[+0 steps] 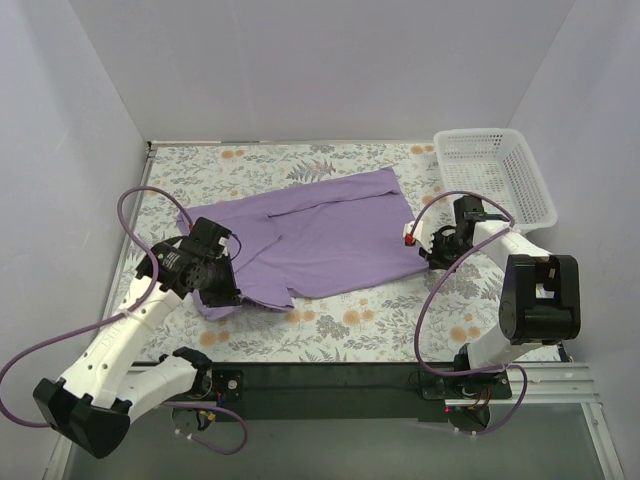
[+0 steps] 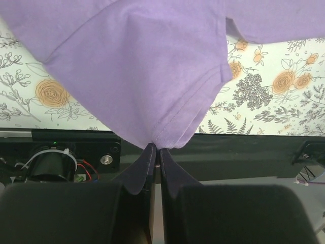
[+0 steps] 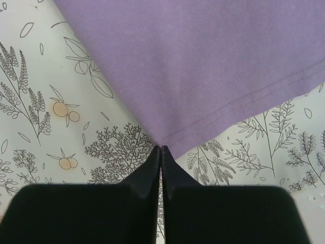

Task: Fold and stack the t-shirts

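One lavender-purple t-shirt [image 1: 330,235] lies across the middle of the table, slanting from the near left to the far right; a flap along its far side looks turned over on itself, so the fold seems begun but not finished. The left gripper [image 2: 158,148] has its fingers pressed together on a stitched corner at the shirt's near-left end, and the cloth rises from the table in a tent towards that pinch; the right gripper [image 3: 161,147] pinches the hemmed corner at the near-right end close to the table top, only a thin bite of fabric between its tips.

To do this fold well, I judge that both corners should travel together at one height, the edge between them kept lightly taut so it does not sag or twist; the corners should be laid down on the matching edge before the grip is let go; with so shallow a bite, a sharp pull could slip the cloth free.

The shirt is soft matte knit, plain, its hem double-stitched; the fingers are smooth black wedges. Beneath is a tablecloth [image 1: 380,320] printed with ferns and orange flowers; a white plastic mesh basket [image 1: 495,170], rectangular, stands at the far right, apart from the shirt.
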`<action>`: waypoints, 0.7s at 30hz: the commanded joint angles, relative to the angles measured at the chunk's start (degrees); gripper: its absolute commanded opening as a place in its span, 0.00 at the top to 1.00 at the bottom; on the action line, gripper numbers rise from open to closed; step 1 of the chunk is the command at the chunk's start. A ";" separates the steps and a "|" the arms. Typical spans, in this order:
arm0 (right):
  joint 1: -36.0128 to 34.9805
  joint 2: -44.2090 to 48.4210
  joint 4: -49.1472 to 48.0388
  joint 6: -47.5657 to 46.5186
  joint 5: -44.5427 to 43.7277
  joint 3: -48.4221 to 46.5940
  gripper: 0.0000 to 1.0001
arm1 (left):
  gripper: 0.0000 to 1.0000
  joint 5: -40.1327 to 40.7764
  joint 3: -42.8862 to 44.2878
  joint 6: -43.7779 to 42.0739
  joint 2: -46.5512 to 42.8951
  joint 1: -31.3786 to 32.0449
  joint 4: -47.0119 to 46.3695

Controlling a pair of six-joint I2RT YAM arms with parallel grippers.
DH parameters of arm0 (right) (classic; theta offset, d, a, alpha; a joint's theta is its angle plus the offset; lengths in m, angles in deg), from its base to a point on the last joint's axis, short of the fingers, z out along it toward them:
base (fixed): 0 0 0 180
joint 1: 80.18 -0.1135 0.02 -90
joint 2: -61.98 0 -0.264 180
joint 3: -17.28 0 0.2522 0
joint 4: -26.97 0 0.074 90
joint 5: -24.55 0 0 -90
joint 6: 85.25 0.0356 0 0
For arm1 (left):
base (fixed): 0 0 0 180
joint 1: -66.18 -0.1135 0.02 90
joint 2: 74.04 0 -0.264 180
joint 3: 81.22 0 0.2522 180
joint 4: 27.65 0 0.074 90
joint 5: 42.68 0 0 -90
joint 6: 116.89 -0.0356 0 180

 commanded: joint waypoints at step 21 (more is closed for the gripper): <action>2.46 -1.21 4.75 0.50 3.05 -6.59 0.99 | 1.00 5.58 7.89 0.46 0.33 -0.35 2.05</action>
